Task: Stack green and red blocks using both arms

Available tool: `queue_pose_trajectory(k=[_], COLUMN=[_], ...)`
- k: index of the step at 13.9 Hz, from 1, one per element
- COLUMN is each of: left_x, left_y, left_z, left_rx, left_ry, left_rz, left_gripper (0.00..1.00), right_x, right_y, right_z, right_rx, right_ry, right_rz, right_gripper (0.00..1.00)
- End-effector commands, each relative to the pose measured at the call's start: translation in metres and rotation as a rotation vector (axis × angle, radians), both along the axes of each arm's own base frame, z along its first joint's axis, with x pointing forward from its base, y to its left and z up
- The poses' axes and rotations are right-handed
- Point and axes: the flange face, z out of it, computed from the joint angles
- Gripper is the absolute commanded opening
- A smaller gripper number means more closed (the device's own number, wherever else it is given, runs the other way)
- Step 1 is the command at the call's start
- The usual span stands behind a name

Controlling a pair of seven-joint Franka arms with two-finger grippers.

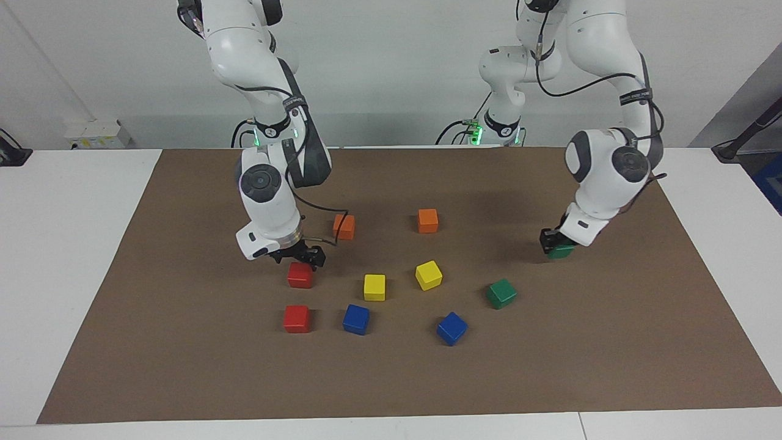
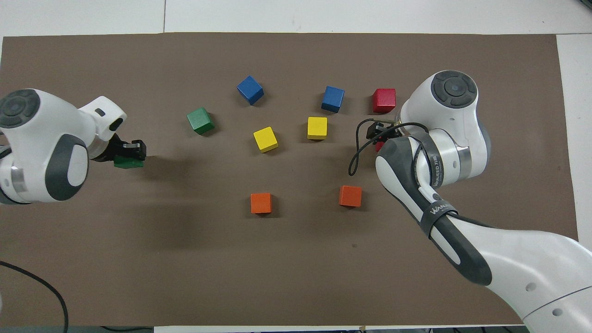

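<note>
Green block (image 1: 562, 251) clamped in left claw (image 1: 553, 243); right claw (image 1: 299, 255) over red block (image 1: 300, 275).

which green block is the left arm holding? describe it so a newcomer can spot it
On the brown mat, look toward the left arm's end, away from the cluster of coloured blocks. There the left gripper is shut on the held green block, low over bare mat. The other green block sits free beside a blue block, with no gripper on it.

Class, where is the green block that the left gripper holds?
The held green block sits in the left gripper, low over the brown mat toward the left arm's end.
</note>
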Motion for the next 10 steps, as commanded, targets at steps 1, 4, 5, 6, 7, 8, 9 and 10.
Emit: queue_pose_trajectory(k=[1,4,5,6,7,8,9,10], left_x=[0.042,0.047,0.047,0.049,0.049,0.048,0.044,0.042], left_y=[0.010,0.025,0.029,0.036,0.037,0.038,0.038,0.039], left_z=[-0.023,-0.038,-0.041,-0.040,-0.040,-0.043,-0.048,-0.052], left_rx=[-0.009,-0.006,-0.007,-0.005,-0.004,-0.004,-0.004,-0.004], left_ry=[-0.020,-0.047,-0.053,-0.064,-0.070,-0.067,-0.061,-0.067], left_rz=[-0.037,-0.048,-0.063,-0.058,-0.057,-0.056,-0.054,-0.053], left_gripper=[0.00,0.00,0.00,0.00,0.00,0.00,0.00,0.38], right_x=[-0.001,-0.005,-0.005,-0.005,-0.004,-0.003,-0.003,-0.003], right_y=[0.005,0.003,0.002,0.002,0.002,0.002,-0.001,0.001], right_z=[-0.010,-0.021,-0.021,-0.021,-0.020,-0.020,-0.020,-0.020], right_rx=[-0.031,-0.038,-0.044,-0.045,-0.044,-0.042,-0.043,-0.043], right_ry=[-0.024,-0.040,-0.040,-0.042,-0.045,-0.051,-0.052,-0.053], right_rz=[0.004,0.012,0.016,0.017,0.014,0.009,-0.010,-0.015], right_gripper=[1.00,1.00,1.00,1.00,1.00,1.00,1.00,0.99])
